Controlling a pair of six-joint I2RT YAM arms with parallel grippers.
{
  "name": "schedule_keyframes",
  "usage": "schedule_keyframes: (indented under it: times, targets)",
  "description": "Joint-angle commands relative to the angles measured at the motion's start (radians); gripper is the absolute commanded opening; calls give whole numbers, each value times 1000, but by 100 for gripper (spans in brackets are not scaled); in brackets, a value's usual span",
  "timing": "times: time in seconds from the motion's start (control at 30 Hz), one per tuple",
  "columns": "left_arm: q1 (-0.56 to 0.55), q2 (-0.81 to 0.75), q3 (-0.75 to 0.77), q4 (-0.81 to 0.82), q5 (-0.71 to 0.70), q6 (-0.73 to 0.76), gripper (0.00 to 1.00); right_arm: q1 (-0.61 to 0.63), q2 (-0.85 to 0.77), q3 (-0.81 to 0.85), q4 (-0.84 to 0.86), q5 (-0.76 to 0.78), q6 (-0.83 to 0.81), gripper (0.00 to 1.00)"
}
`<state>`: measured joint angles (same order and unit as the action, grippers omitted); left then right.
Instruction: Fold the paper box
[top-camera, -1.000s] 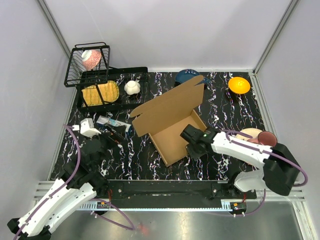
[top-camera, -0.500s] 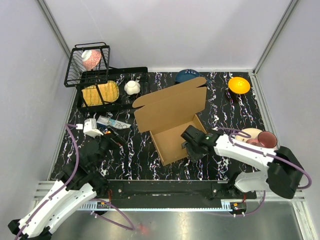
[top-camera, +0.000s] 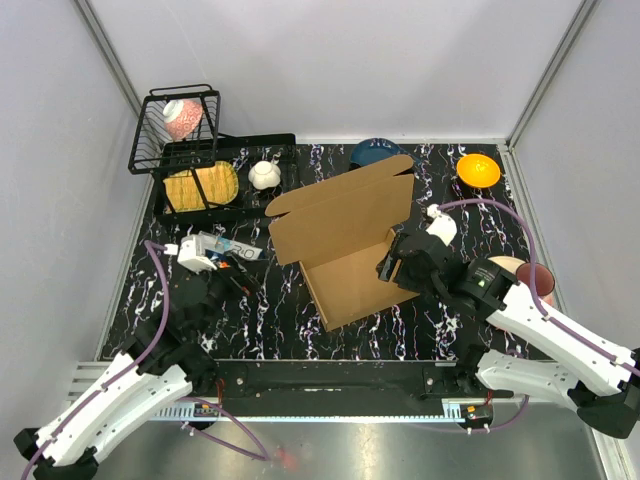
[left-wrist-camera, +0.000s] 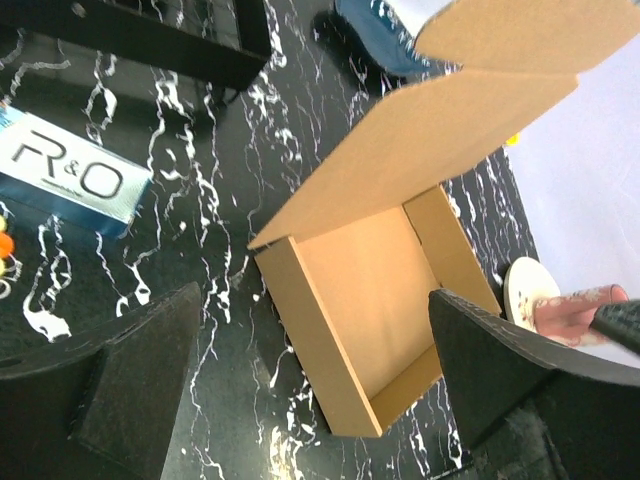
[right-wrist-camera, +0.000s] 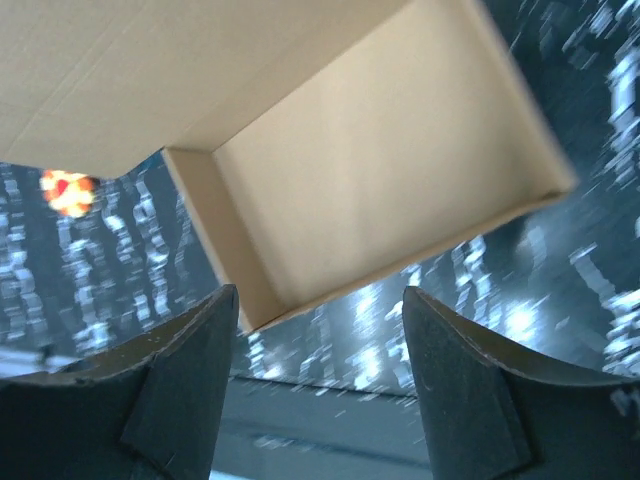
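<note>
Brown corrugated cardboard makes up the paper box (top-camera: 345, 255), which sits near the middle of the black, white-veined table (top-camera: 300, 320). Its shallow tray is formed, with low walls on the left, near and right sides. The lid panel rises steeply from the far edge and leans a little over the tray, its top flaps still unfolded. The inside of the tray is bare.

To the right of the tray, the right gripper (right-wrist-camera: 318, 291) hangs above the box's right wall. Its fingers are spread apart with nothing between them, and its wrist view looks down into the tray. Neither finger touches the cardboard.

At the near left of the table, well apart from the box, the left gripper (left-wrist-camera: 315, 295) is spread fully wide and holds nothing. Its camera looks across the table at the tray.

Just left of the box lies a blue and white packet (top-camera: 225, 245) with large letters on it. At the far left a black wire basket (top-camera: 175, 125) stands, with a small white round object (top-camera: 265, 175) beside it. A blue bowl (top-camera: 375, 152) shows behind the lid, and an orange bowl (top-camera: 478, 170) sits at the far right.
</note>
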<state>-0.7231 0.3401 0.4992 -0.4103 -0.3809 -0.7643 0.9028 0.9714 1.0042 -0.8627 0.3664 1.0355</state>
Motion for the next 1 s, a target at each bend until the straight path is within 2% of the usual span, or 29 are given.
schedule_keyframes:
  times: [0.0, 0.07, 0.13, 0.27, 0.37, 0.5, 0.6, 0.7, 0.83, 0.93, 0.97]
  targets:
    - [-94, 80, -28, 33, -59, -84, 99, -1, 29, 17, -13, 276, -420, 73]
    - [-149, 129, -19, 21, -114, -105, 99, -10, 78, -7, 10, 360, -495, 74]
    - [-165, 218, 13, 1, -128, -113, 99, -77, 105, -30, 63, 349, -569, 75]
    - [-165, 310, 62, -25, -131, -144, 99, -296, 81, -151, 290, 130, -621, 76]
    - [-165, 265, 49, -41, -172, -162, 99, -364, 49, -231, 397, 85, -618, 76]
    - [-162, 105, 24, -148, -317, -217, 99, -380, 24, -288, 491, 63, -611, 77]
    - [-161, 66, 1, -134, -352, -199, 99, -393, 68, -302, 540, 26, -618, 77]
    - [-154, 129, 7, -139, -331, -222, 99, -397, 122, -317, 609, -6, -609, 78]
    - [-141, 207, 38, -186, -378, -268, 99, -400, 203, -308, 643, -14, -601, 77]
    - [-70, 211, 67, -205, -371, -232, 99, -398, 251, -297, 643, -11, -594, 76]
    - [-2, 200, 68, -196, -351, -212, 99, -403, 263, -296, 643, -11, -585, 76]
